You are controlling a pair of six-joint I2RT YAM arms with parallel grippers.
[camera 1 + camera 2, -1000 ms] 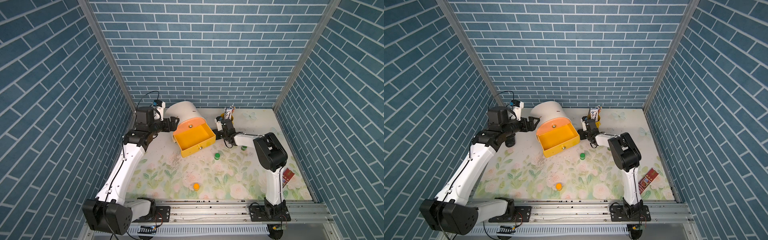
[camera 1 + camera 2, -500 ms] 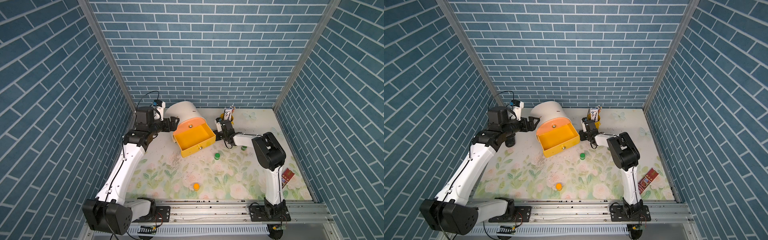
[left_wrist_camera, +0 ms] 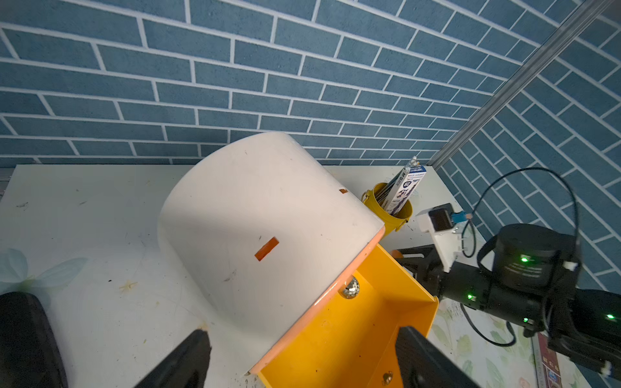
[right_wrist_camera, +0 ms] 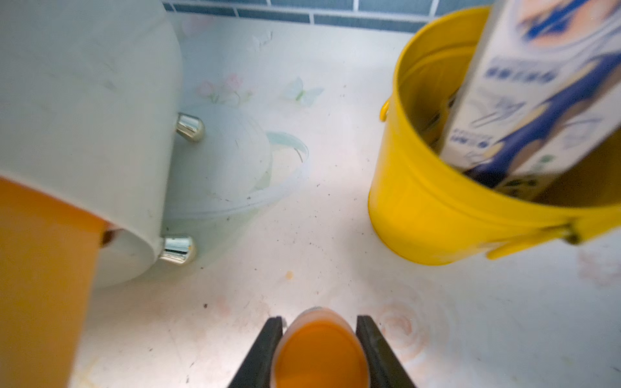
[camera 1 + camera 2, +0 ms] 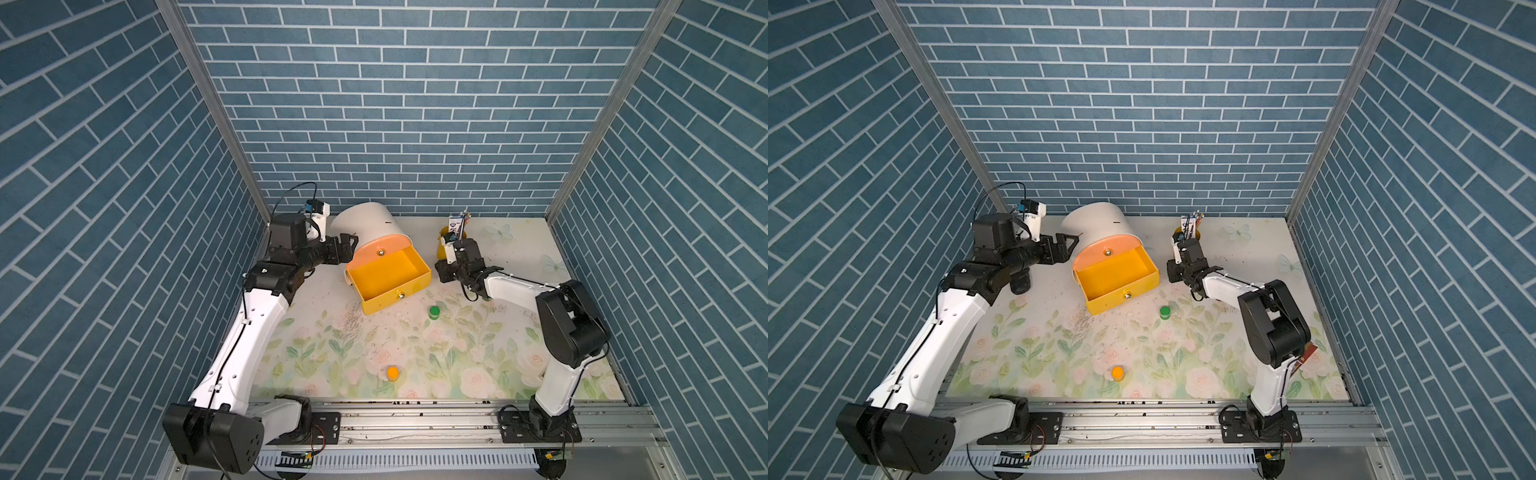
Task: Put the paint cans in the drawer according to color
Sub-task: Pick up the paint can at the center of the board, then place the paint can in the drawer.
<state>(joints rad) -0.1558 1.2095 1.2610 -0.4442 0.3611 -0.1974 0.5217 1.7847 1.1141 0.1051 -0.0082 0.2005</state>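
Four cans in view, a green one partly hidden under the right arm. Right gripper [image 4: 319, 324] is clamped on an orange can [image 4: 319, 356] with a pale rim, above the mat just right of the open yellow drawer [image 5: 390, 272], centre of a top view. Green can [image 5: 434, 311] stands below-right of the drawer. Second orange can [image 5: 392, 372] is at lower centre. Left gripper [image 5: 348, 245] is spread wide and holding nothing, at the left of the cream cabinet [image 5: 365, 222], which is tipped back.

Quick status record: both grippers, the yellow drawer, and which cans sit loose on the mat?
left gripper: open, at the cabinet's side
right gripper: shut on orange-lidded can, near yellow bucket
yellow drawer: pulled open, no can visible inside
loose on mat: two green-lidded cans, second orange-lidded can
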